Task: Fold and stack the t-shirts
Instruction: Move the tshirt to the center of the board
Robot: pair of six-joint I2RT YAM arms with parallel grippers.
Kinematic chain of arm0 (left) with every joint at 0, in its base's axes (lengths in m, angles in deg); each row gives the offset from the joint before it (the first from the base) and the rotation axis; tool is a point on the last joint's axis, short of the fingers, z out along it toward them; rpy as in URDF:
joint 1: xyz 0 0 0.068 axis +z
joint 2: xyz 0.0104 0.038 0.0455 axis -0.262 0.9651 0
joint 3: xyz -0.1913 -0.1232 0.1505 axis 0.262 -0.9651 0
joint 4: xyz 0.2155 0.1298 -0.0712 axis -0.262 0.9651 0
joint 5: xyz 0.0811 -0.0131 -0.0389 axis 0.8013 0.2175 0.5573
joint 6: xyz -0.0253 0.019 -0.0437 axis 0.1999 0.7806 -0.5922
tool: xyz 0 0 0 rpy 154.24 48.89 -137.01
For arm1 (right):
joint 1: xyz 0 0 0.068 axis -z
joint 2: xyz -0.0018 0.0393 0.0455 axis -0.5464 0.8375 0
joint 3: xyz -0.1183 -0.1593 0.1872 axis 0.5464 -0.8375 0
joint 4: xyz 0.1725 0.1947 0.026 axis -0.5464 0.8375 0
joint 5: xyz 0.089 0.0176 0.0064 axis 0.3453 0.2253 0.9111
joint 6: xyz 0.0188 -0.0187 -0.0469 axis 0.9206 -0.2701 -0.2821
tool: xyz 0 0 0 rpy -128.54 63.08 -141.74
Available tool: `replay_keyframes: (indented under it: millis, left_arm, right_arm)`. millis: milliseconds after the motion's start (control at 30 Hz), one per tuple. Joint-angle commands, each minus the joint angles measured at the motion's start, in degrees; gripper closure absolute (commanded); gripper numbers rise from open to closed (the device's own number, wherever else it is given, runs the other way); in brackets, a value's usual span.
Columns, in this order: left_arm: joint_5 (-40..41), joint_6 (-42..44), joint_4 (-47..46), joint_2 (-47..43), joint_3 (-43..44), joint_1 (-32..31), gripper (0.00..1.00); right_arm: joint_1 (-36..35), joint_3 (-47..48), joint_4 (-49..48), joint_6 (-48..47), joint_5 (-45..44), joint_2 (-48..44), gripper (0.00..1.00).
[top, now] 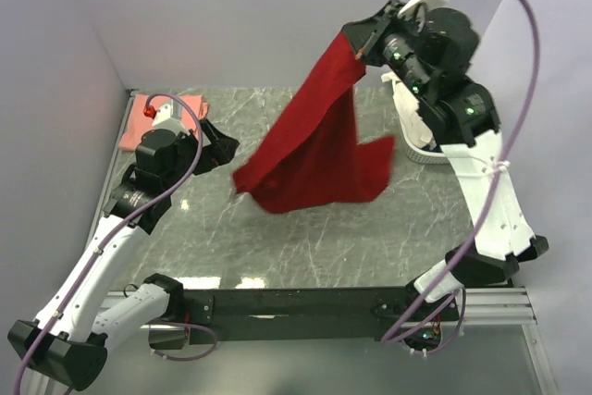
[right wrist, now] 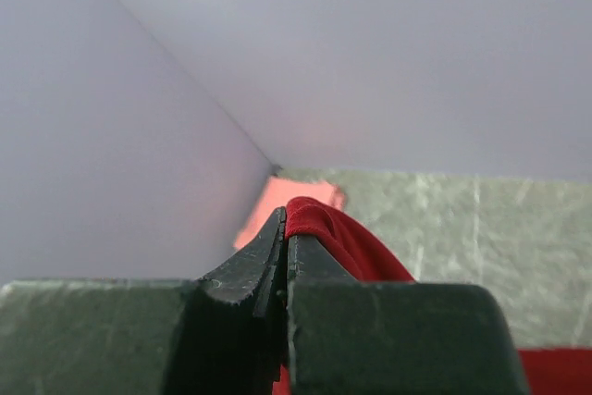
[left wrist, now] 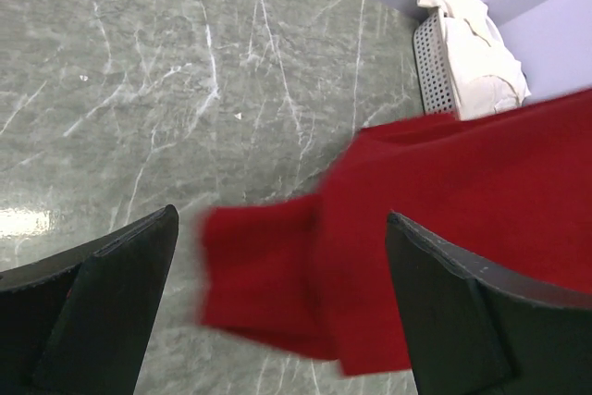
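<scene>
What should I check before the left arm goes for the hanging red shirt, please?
1. Right gripper hold: jaws shut on the red t-shirt at its top edge, ok.
2. Left gripper: jaws open, ok.
3. Left jaws around cloth: not ok, the shirt's low corner hangs beside them, apart.
4. Hem off the table: ok.
5. Pink t-shirt lies flat at the far left corner, out of the path: ok.
</scene>
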Motion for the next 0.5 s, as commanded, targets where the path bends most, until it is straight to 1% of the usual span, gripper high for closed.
replay_keyframes:
  millis: [0, 67, 100, 167, 200, 233, 267, 300, 367, 400, 467]
  left_arm:
    - [0.9, -0.6, -0.3, -0.9, 1.0, 0.4, 0.0]
    - [0.9, -0.7, -0.6, -1.2, 0.0, 0.4, 0.01]
    - [0.9, -0.8, -0.6, -1.0, -1.2, 0.5, 0.01]
    - [0.6, -1.3, -1.3, -0.9, -2.7, 0.5, 0.01]
    - [0.3, -1.6, -1.5, -0.8, -4.6, 0.6, 0.01]
    - [0.0, -1.9, -2.4, -0.7, -5.6, 0.5, 0.01]
    - [-0.2, -3.0, -2.9, -0.6, -6.8, 0.6, 0.01]
    - [-0.8, -3.7, -3.4, -0.7, -9.1, 0.6, 0.02]
    - [-0.8, -6.1, -5.5, -0.6, -11.9, 0.6, 0.05]
    - [-0.8, -7.0, -6.2, -0.7, -14.6, 0.6, 0.07]
    - [0.4, -9.2, -7.7, -0.6, -17.0, 0.6, 0.1]
  right_arm:
    - [2.3, -5.8, -2.4, 0.6, -0.8, 0.8, 1.0]
    - [5.6, -13.1, -5.3, 3.4, 1.2, -0.7, 1.0]
    - [9.3, -20.7, -7.9, 4.4, 3.8, -2.0, 1.0]
    - [13.1, -28.0, -9.7, 7.0, 5.9, -2.9, 1.0]
    - [15.2, -34.8, -10.9, 7.6, 7.7, -3.5, 1.0]
    - [18.3, -38.5, -11.7, 8.3, 8.3, -3.9, 1.0]
    - [19.8, -42.0, -12.7, 8.4, 8.8, -4.3, 0.89]
    - [20.7, -48.5, -14.2, 8.2, 9.2, -5.3, 0.83]
    - [21.9, -54.0, -15.6, 7.0, 8.7, -6.6, 0.69]
    - [21.9, -58.0, -16.3, 6.4, 7.8, -8.0, 0.55]
    - [21.6, -61.3, -17.0, 6.2, 7.1, -9.7, 0.45]
